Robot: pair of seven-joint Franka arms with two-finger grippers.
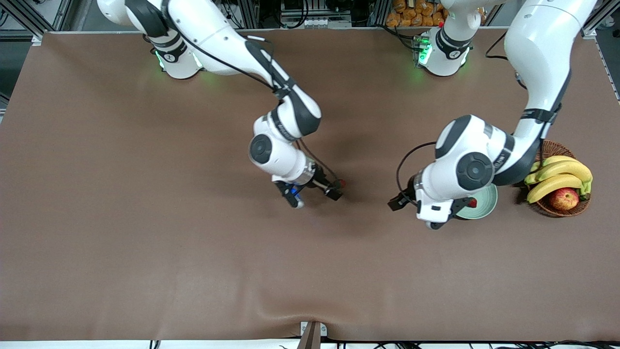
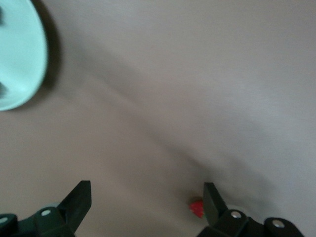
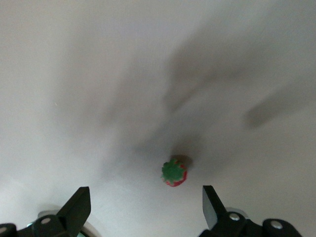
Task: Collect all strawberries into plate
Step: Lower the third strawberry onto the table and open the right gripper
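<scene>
Right gripper [image 3: 145, 193]: low over the middle of the table [image 1: 145, 242], black fingers [image 3: 78, 207] spread wide, gripping nothing. Between those fingers and a little ahead of them, on the brown cloth: one strawberry [image 3: 174, 172], green cap turned up, touching neither finger. From the front, seen as a red dot just beside one fingertip, at the edge of the gripper's shadow, well apart from the plate [image 1: 487, 203] and toward the right arm's end of the table from it.

Left gripper [image 2: 148, 191]: over the cloth at the edge of the plate that faces the right arm's end, fingers likewise wide apart and empty. Just beside one of them in the left wrist view, on the cloth: a small red berry [image 2: 197, 208], half hidden by that finger, cap not visible. It is the same strawberry that lies by the right gripper.

Outward from there, toward the left arm's end of the table: the plate, pale green, round and shallow, flat on the cloth, partly covered in the front view by the left arm's white wrist. On it, near the covered part: a second strawberry [image 1: 472, 202], red with a dark cap, only partly visible.

Near the plate, closer to the left arm's end: a brown wicker basket [image 1: 557, 212] with bananas [image 1: 559, 177] and a red-yellow apple [image 1: 564, 198] in it, the apple nearer to the front camera than the bananas.
</scene>
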